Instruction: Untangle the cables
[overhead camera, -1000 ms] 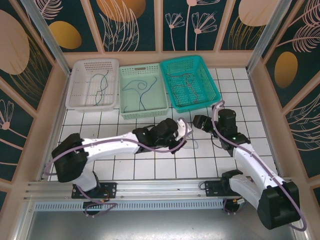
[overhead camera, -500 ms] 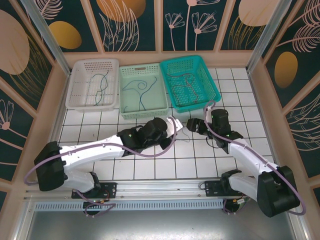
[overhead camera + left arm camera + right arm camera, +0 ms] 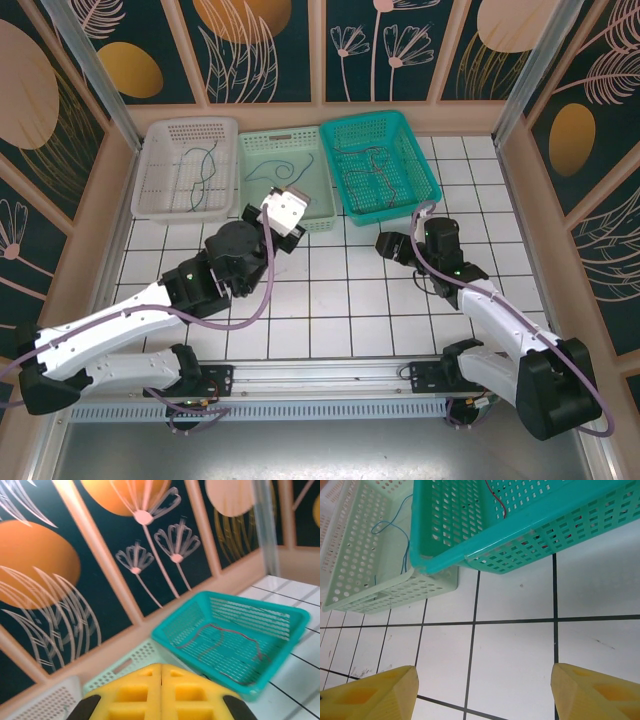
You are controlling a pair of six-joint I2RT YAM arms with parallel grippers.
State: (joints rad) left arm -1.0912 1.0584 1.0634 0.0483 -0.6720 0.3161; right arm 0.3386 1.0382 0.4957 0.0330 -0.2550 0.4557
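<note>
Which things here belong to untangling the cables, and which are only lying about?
Job: thin green wire; thin blue wire; thin red wire; white plastic basket; pale green plastic basket; teal plastic basket.
Lying about: thick purple arm cable; floral wall panels.

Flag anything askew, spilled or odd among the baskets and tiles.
The teal plastic basket sits slightly turned beside the straight pale green plastic basket, its far left corner crowding that rim. Thin cables lie inside the baskets; none seen spilled on the tiles.

We note the left hand [image 3: 161,676], jaws pressed together; a red cable [image 3: 212,626] lies in the teal basket [image 3: 286,624] beyond.
</note>
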